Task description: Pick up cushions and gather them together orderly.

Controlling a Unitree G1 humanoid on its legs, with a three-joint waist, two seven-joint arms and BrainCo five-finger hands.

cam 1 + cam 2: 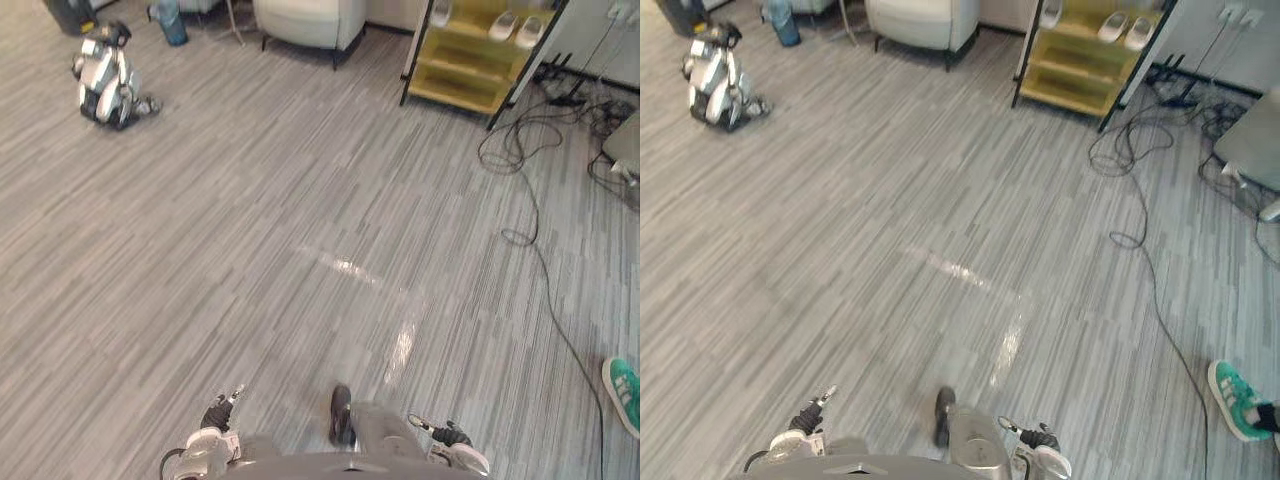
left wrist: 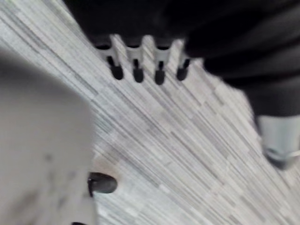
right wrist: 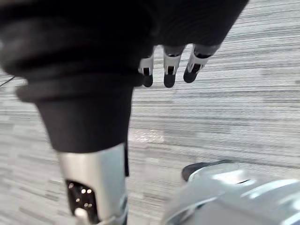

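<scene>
I see no cushion on the grey wood-pattern floor (image 1: pixel 300 250). My left hand (image 1: pixel 218 412) hangs low at the bottom of the eye views, and my right hand (image 1: pixel 447 434) hangs at the bottom right. In the left wrist view the fingers (image 2: pixel 136 65) are straight above bare floor and hold nothing. The right wrist view shows the right hand's fingers (image 3: pixel 168 70) straight too, also empty.
A small silver robot dog (image 1: pixel 108 78) sits far left. A white armchair (image 1: pixel 305 20) and a blue bin (image 1: pixel 170 20) stand at the back. A yellow shelf (image 1: pixel 470 60) holds white slippers. Black cables (image 1: pixel 520 150) trail on the right. A person's green shoe (image 1: pixel 625 392) is at the right edge.
</scene>
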